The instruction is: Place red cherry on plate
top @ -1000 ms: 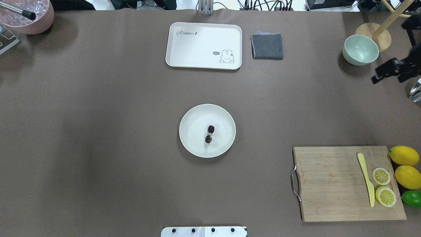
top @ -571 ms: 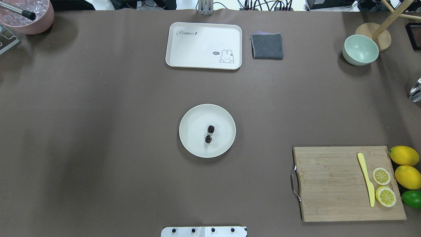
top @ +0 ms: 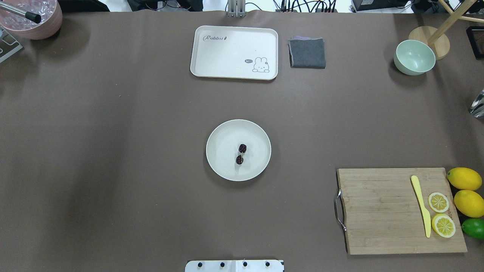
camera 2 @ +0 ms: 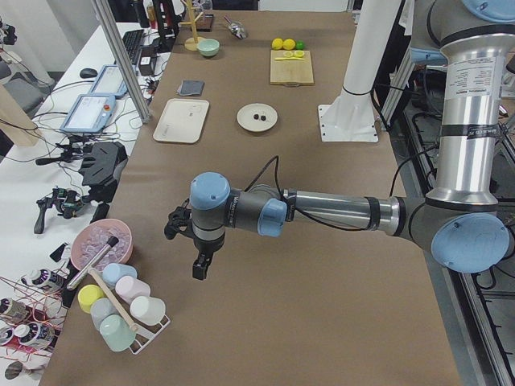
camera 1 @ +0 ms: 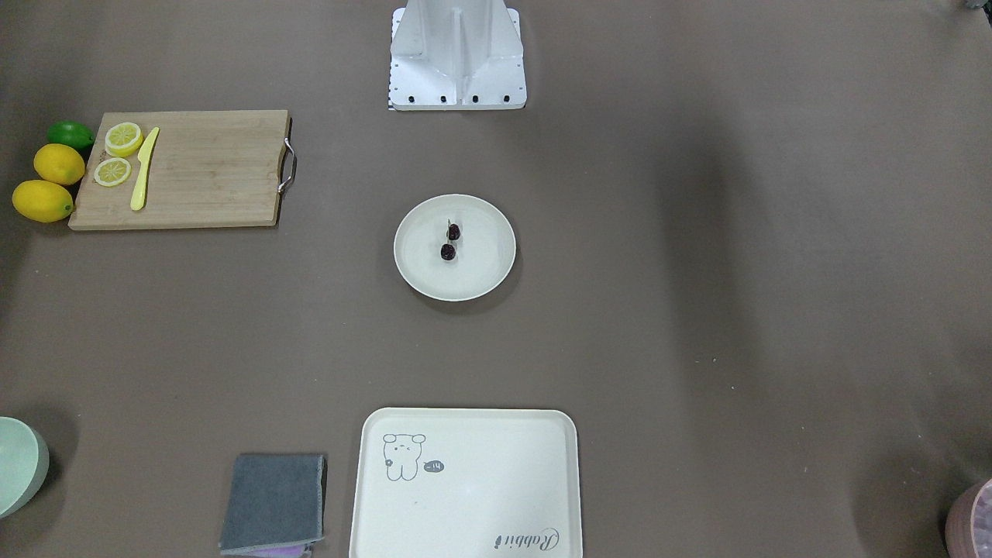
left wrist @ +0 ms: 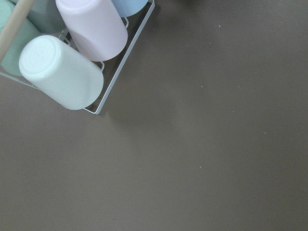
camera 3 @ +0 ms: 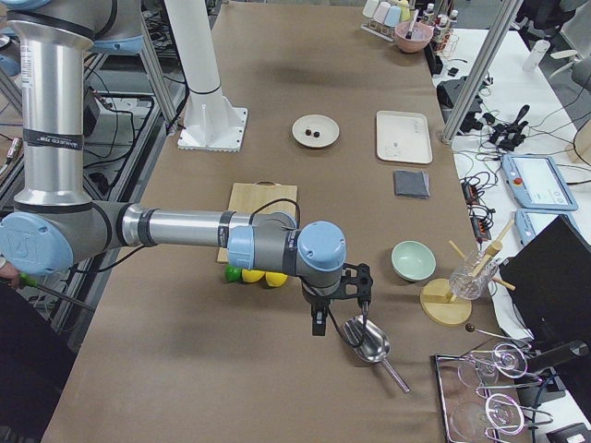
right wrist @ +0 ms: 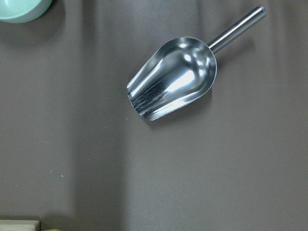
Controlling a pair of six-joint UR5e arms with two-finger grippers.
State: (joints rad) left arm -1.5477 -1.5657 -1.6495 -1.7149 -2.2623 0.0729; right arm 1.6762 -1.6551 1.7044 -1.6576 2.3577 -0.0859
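The red cherry [top: 241,153], a pair of tiny dark fruits on thin stems, lies inside the round cream plate [top: 223,166] at the table's middle. It shows again in the front view as the cherry [camera 1: 449,241] on the plate [camera 1: 488,263]. Neither gripper is near it. My left gripper [camera 2: 199,265] hangs over the table's left end by a cup rack, open. My right gripper [camera 3: 319,323] hovers at the right end beside a metal scoop; it is open too.
A cream tray [top: 233,52], a grey cloth [top: 307,53] and a mint bowl [top: 414,57] stand at the far side. A cutting board [top: 378,211] with lemon slices and a yellow knife sits front right. A metal scoop [right wrist: 173,77] and a cup rack [left wrist: 62,72] lie under the wrists.
My right gripper, at the overhead view's right edge a second ago, has left that view. The cherry and plate have not moved.
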